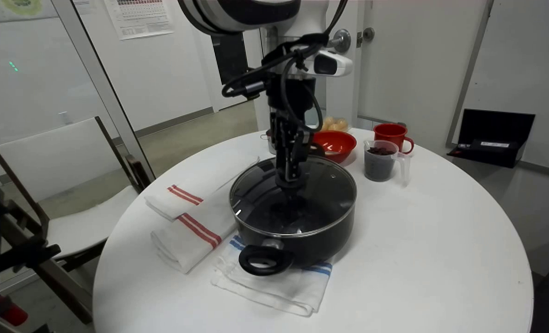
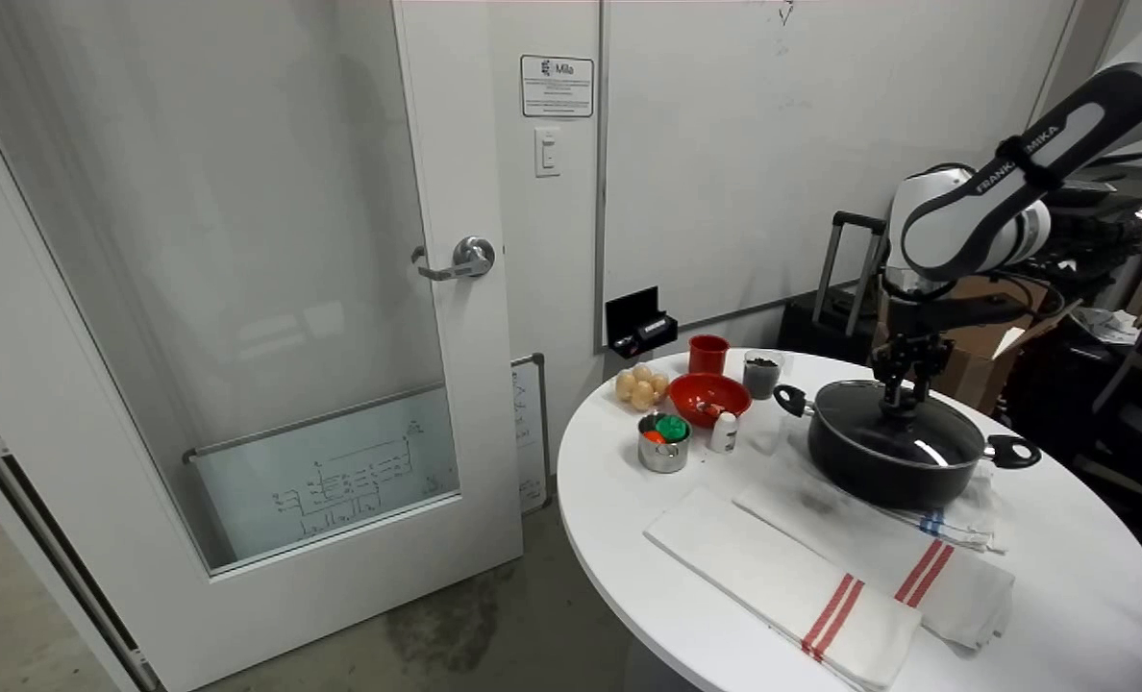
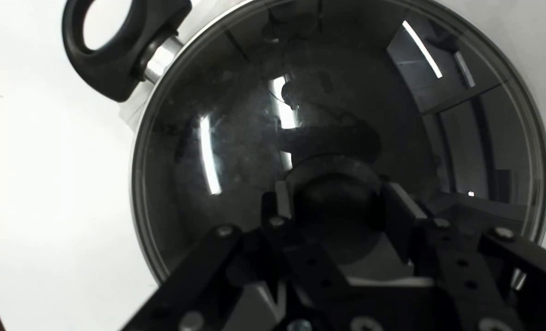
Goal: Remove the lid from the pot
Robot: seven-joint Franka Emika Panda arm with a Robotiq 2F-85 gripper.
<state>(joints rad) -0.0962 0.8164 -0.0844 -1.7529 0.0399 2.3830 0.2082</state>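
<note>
The round glass lid (image 1: 325, 199) with a metal rim lies on the large black pot (image 1: 316, 247); it shows in both exterior views (image 2: 850, 413). The pot's two loop handles show in an exterior view (image 2: 1013, 452). My gripper (image 1: 291, 175) points straight down at the lid's centre. In the wrist view my gripper (image 3: 335, 191) has its fingers on both sides of the dark centre knob (image 3: 337, 204), with the knob filling the space between the fingertips, so it looks shut on it. The lid's glass (image 3: 236, 87) takes up most of the wrist view. The pot's inside is hidden behind dark reflections.
Behind the pot are a red bowl (image 1: 341, 144), a clear measuring cup with dark contents (image 1: 380, 162) and a red mug (image 1: 390, 132). A metal cup (image 2: 662, 452) and white bottle (image 2: 724, 432) stand nearby. Red-striped towels (image 1: 186, 236) lie beside the pot, a blue-striped towel (image 1: 279, 289) under it.
</note>
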